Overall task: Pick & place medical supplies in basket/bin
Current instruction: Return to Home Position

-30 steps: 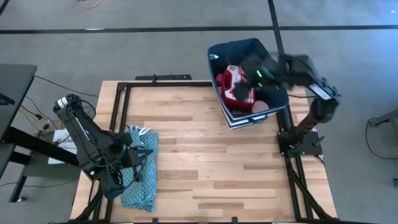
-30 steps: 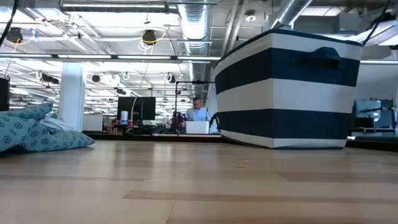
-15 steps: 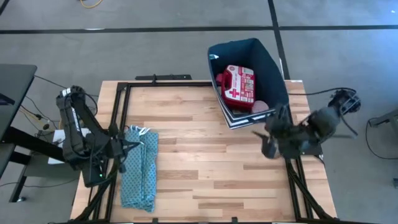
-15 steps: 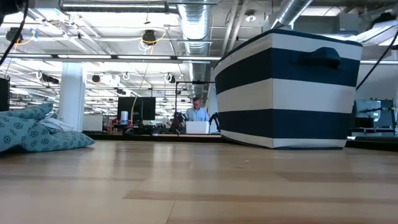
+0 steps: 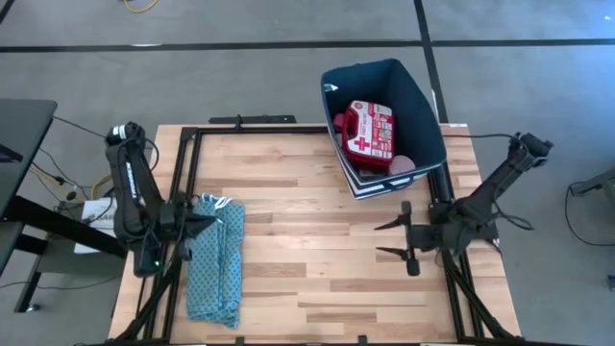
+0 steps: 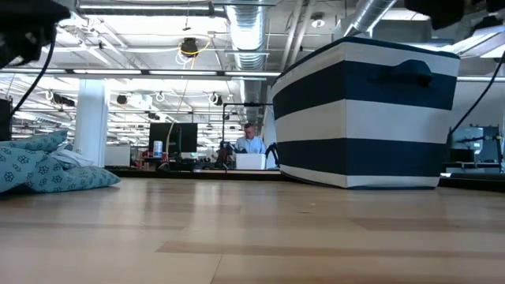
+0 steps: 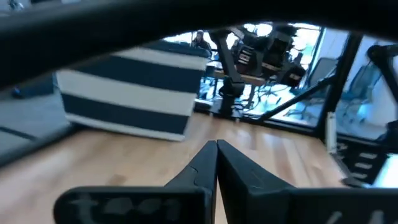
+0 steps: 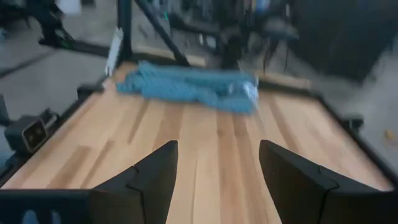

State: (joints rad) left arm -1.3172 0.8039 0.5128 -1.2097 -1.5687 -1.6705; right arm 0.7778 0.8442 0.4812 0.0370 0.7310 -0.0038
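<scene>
The navy bin [image 5: 384,120] stands at the table's far right corner, and its striped wall [image 6: 363,110] fills the right of the low view. Inside lie the red-and-white first aid pouch [image 5: 368,130] and a pink round item [image 5: 404,165]. The other supplies are out of view. My right gripper [image 5: 390,239] is open and empty. It hovers over the table's right part, nearer than the bin, pointing left [image 8: 217,155]. My left gripper [image 5: 204,223] is shut and empty, at the teal cloth's left edge [image 7: 216,149].
The folded teal patterned cloth [image 5: 216,259] lies at the table's left near part [image 6: 47,167]. Bare wooden boards [image 5: 307,240] stretch between the cloth and the right gripper. A black frame rail [image 5: 264,120] runs along the far edge. A person [image 6: 251,142] sits far off in the room.
My right arm has drawn back from over the bin, swung toward the near edge and dropped low beside the table's right edge, turning its gripper toward the left. My left arm has folded back toward the left edge. The pouch stays in the bin.
</scene>
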